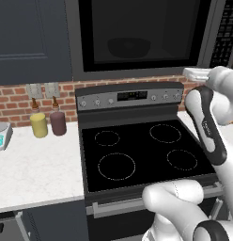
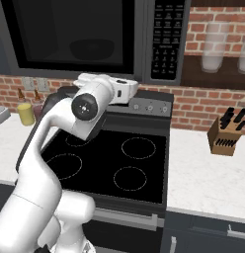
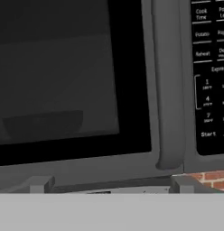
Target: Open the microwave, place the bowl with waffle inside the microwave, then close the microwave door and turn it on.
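Note:
The microwave (image 1: pixel 78 42) hangs above the stove, and the microwave door (image 3: pixel 132 149) is shut. Through its black glass the bowl (image 1: pixel 129 47) (image 2: pixel 92 48) (image 3: pixel 41 124) shows dimly inside. The waffle is hidden behind the dark glass. The long grey handle (image 3: pixel 168 90) runs along the door's right side, next to the keypad (image 3: pixel 211 67) (image 2: pixel 168 39). My gripper (image 3: pixel 113 185) (image 1: pixel 196 73) (image 2: pixel 127 91) is open and holds nothing. It points at the door's lower right part, just below the window, close to the handle's lower end.
The black stove (image 1: pixel 137 150) with four burner rings lies below the arm. A yellow jar (image 1: pixel 38 124) and a dark red jar (image 1: pixel 58 122) stand on the left counter by a small scale (image 1: pixel 1 136). A knife block (image 2: pixel 225 136) stands on the right counter.

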